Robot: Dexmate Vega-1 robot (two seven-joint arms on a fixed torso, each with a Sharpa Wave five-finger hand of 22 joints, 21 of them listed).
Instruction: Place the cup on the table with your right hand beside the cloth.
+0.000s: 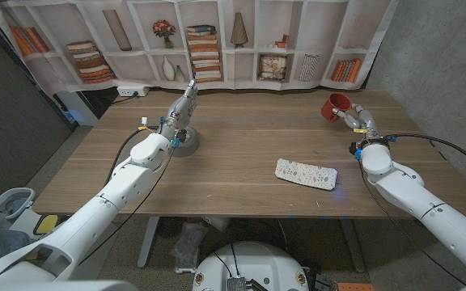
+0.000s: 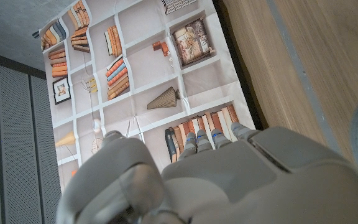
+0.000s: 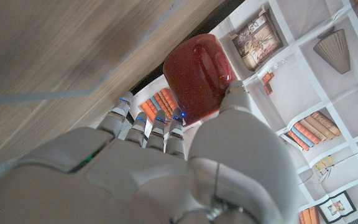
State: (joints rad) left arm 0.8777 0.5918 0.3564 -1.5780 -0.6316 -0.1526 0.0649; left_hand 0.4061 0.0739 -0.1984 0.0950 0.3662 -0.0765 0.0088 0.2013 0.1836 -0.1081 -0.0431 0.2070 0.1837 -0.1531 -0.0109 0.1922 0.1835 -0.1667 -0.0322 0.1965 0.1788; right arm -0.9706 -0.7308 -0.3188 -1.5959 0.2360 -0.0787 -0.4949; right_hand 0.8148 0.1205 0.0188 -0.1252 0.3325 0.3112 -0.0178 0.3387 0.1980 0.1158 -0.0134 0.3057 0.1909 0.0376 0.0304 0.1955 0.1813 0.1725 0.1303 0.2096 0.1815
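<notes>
One red cup (image 1: 336,105) sits in the upper right of the head view, held above the wooden table (image 1: 241,153) by the right hand (image 1: 359,121), whose fingers wrap it. In the right wrist view the cup (image 3: 196,74) is held roughly upright in the grip, with the thumb (image 3: 232,99) pressed to its wall; its long axis runs roughly up and down, across the fingers. The mouth is at the top.

One cloth (image 1: 306,173), white and speckled, lies flat right of centre, its long side running left to right with a slight tilt down to the right. It is well apart from the cup, lower in the frame, with bare wood between them.

The left hand (image 1: 181,113) is at upper left, fingers reaching up and straight, holding nothing; a round grey shape (image 1: 186,144) sits on the table just below it.

A printed bookshelf backdrop (image 1: 209,40) runs along the top of the frame behind the table.
</notes>
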